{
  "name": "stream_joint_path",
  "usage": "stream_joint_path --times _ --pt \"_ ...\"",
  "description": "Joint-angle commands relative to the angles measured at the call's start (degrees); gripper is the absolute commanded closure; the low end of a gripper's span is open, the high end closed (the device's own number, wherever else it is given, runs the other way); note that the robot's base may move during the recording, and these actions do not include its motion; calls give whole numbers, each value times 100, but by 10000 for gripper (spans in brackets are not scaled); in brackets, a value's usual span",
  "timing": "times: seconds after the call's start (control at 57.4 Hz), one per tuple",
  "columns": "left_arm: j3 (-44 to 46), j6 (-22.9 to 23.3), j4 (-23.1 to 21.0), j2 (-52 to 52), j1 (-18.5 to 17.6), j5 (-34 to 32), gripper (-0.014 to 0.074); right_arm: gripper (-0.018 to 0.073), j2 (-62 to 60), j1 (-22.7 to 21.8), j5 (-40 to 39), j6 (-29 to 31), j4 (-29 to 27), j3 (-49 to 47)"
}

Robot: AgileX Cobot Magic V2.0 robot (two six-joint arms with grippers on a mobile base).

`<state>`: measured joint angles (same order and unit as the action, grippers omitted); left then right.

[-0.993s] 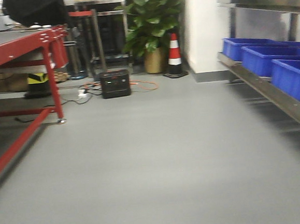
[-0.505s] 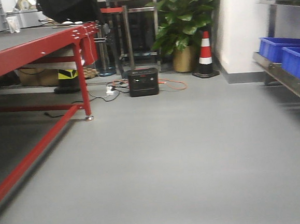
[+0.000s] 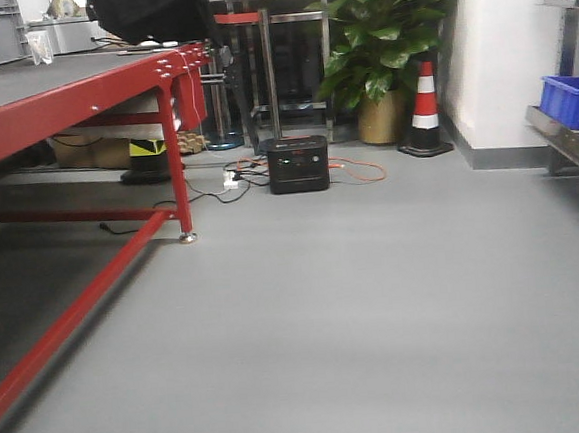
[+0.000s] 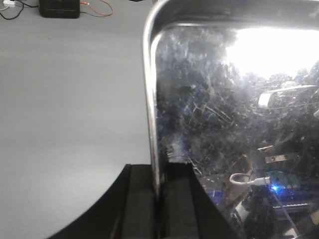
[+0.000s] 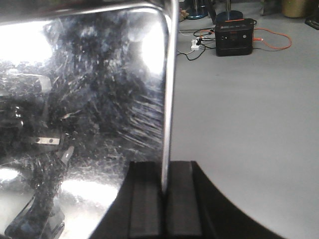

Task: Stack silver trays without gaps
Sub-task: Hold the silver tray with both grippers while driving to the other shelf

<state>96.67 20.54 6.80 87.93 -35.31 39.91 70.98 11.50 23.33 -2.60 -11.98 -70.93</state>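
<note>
Left gripper (image 4: 160, 199) and right gripper (image 5: 165, 199) clamped opposite rims of a tray (image 4: 214, 124), presumably to carry it level.

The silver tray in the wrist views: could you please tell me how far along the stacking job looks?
Done: a silver tray is picked up, above the floor. In hand: the left tool clamps one rim, the right tool the opposite rim, apparently of the same tray. Left: the stacking itself; no second tray or stack shows in any view.
</note>
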Motion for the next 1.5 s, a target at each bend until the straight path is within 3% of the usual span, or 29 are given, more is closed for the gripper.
stream_joint_path --times 0.0,1.481 --pt "13 -48 24 -95 4 -196 616 638 -80 -16 -279 65 21 -44" --pt "13 -48 175 -95 4 -196 616 638 -80 -16 -279 65 21 -44"
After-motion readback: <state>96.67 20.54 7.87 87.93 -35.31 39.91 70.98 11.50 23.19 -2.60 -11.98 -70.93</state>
